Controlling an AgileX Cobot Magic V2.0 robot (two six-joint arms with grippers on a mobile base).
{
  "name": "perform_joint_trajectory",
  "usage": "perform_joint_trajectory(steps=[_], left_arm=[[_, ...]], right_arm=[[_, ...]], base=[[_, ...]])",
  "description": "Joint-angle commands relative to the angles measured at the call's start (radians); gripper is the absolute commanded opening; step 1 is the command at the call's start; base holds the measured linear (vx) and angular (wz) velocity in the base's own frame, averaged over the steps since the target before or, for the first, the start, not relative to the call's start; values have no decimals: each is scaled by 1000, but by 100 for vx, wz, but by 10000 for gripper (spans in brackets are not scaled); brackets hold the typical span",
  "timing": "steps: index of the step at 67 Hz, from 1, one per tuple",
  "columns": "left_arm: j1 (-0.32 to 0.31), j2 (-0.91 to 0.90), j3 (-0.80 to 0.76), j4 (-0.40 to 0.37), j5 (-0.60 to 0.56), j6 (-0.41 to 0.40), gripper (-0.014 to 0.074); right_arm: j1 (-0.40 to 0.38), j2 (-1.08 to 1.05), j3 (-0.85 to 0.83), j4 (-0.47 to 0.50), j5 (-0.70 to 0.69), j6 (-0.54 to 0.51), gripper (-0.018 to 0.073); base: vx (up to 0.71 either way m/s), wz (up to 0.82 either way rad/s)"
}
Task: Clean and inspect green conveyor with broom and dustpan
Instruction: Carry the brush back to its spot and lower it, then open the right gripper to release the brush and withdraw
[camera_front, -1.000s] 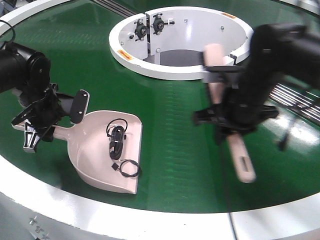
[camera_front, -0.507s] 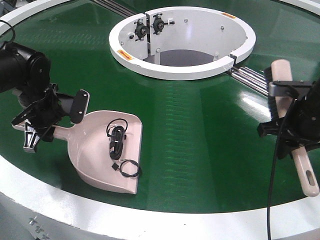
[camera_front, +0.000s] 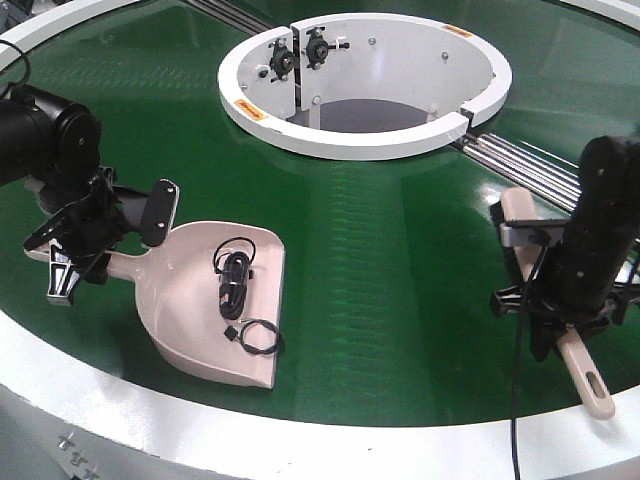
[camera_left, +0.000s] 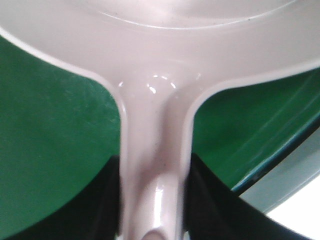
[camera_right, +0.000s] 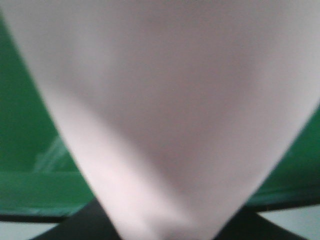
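The beige dustpan (camera_front: 200, 290) lies on the green conveyor (camera_front: 400, 280) at the front left, with a black coiled cable (camera_front: 235, 280) inside it. My left gripper (camera_front: 100, 255) is shut on the dustpan handle (camera_left: 155, 165), dark fingers (camera_left: 100, 205) on both sides of it. At the front right, my right gripper (camera_front: 560, 320) is shut on the beige broom (camera_front: 590, 385), which points with its head (camera_front: 518, 207) toward the hub, low over the belt. In the right wrist view the broom (camera_right: 170, 110) fills most of the picture, blurred.
The white ring-shaped hub (camera_front: 290, 140) stands at the back centre, with metal rails (camera_front: 520, 160) running to its right. The conveyor's white outer rim (camera_front: 300, 440) curves along the front, close to the broom's handle end. A second small cable loop (camera_front: 260, 336) lies at the dustpan's lip.
My right arm carried the broom from beside the hub out to the right, then down and forward toward the front right rim. The left arm and dustpan stayed put.
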Motion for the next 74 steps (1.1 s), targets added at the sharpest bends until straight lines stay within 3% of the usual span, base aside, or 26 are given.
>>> perform_joint_trajectory(steps=[1, 13, 21, 38, 51, 59, 74], left_arm=[[-8, -58, -28, -16, -16, -4, 35], [-8, -58, -28, -16, -16, -4, 35], [-8, -58, -28, -16, -16, -4, 35], [-8, -58, -28, -16, -16, -4, 35], [-8, -58, -28, -16, -16, -4, 35], [-8, -58, -28, -16, -16, -4, 35], [-8, -58, -28, -16, -16, -4, 35]], right_arm=[[13, -11, -23, -32, 75, -12, 1], [19, 27, -24, -58, 75, 11, 36], [19, 29, -26, -58, 75, 15, 108], [19, 29, -57, -57, 75, 33, 412], [19, 10, -81, -62, 50, 33, 580], [19, -37, -84, -62, 5, 32, 610], [19, -186, -65, -62, -30, 28, 580]], base=[[0, 0], [0, 0], [0, 0], [0, 0], [0, 0], [0, 0], [0, 0]])
